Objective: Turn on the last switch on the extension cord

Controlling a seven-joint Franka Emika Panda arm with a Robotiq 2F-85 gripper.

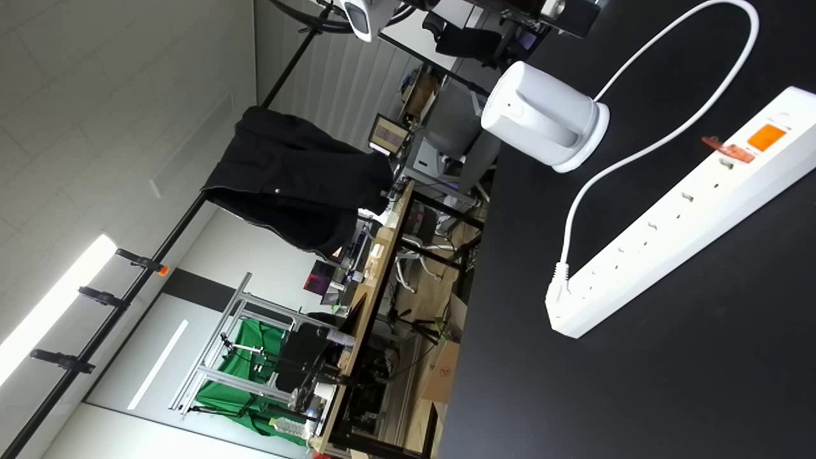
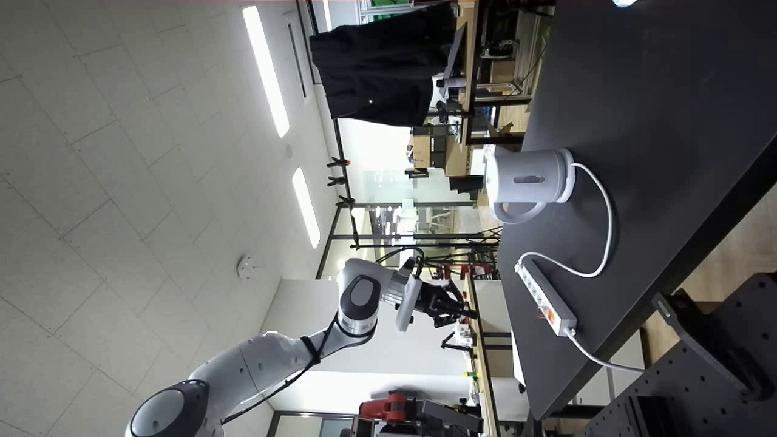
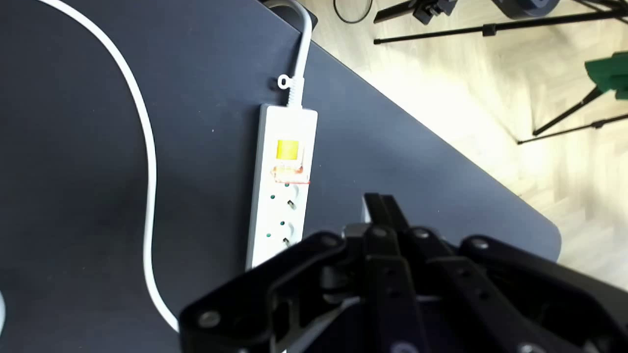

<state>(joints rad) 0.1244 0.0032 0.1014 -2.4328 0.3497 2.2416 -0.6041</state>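
Black tabletop (image 2: 643,109) with a white extension cord (image 1: 688,224), its orange switch (image 3: 287,149) at the end opposite the inserted plug (image 1: 559,290). Higher hangs the gripper (image 3: 383,202), fingers (image 3: 377,209) together, holding nothing. Likely the approach step; next, line up over the switch, then press.

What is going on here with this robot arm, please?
A white robot arm holds its black two-fingered end effector, closed and empty, clear of the long white plastic power strip. Nothing is being handled at this moment. The strip's orange rectangular switch is uncovered, with a translucent red flap beside it; whether the switch is on, I cannot tell. A white electric kettle is plugged, by its white cord, into the end away from the switch.
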